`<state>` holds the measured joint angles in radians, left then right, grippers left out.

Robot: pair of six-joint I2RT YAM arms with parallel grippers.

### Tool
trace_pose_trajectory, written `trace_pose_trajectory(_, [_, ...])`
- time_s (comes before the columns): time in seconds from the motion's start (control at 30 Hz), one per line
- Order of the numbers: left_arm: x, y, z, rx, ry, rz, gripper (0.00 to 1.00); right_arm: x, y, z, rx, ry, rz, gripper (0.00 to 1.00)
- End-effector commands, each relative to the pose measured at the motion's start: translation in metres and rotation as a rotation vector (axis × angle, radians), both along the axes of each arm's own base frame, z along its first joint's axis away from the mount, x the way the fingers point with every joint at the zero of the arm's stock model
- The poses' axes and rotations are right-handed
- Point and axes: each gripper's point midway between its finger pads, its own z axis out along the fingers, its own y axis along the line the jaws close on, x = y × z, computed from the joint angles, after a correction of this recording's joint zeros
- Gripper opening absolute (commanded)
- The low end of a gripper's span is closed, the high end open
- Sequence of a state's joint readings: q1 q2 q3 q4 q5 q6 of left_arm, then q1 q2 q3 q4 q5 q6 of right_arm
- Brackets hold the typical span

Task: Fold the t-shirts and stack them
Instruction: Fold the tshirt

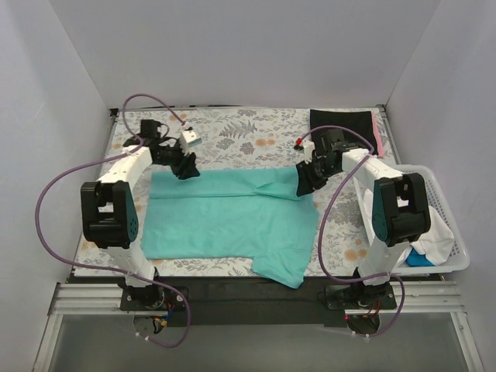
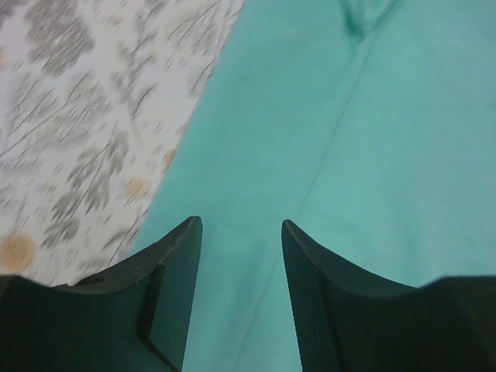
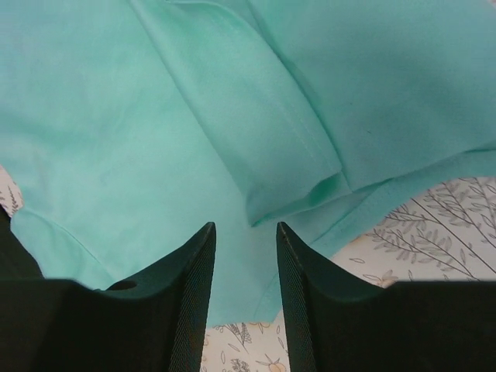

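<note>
On the floral cloth [image 1: 248, 132] the teal shirt [image 1: 225, 217] lies spread, soft and limp, so we, with left claw [image 2: 240, 223] and right claw [image 3: 245, 226] both apart over its far edge, would pinch the corners there.

From my station I saw a grey-and-orange floral cloth [image 1: 248, 132] spread over the table, a white plastic lattice basket [image 1: 448, 194] standing at its right side, plain white walls [image 1: 232, 46] around, and metal rails [image 1: 85, 298] along the near edge.
</note>
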<state>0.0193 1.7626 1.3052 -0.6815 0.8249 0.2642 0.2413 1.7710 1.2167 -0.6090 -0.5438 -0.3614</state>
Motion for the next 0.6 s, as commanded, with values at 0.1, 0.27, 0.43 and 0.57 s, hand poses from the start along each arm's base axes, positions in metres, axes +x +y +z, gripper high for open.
trace_pose_trajectory(0.1, [-0.011,-0.128,0.021,-0.177,0.207,0.023,0.45,0.025,-0.006,0.025,0.097,0.047,-0.122,0.43])
trace_pose_trajectory(0.27, [-0.002,-0.194,0.004,-0.155,0.205,0.001,0.45,0.033,-0.002,0.01,0.103,0.133,-0.187,0.43])
trace_pose_trajectory(0.43, [0.002,-0.228,-0.021,-0.124,0.254,0.004,0.46,0.035,0.002,-0.005,0.113,0.185,-0.203,0.43])
trace_pose_trajectory(0.57, [-0.006,-0.24,-0.039,-0.079,0.257,-0.016,0.46,0.031,0.0,-0.019,0.091,0.211,-0.203,0.43])
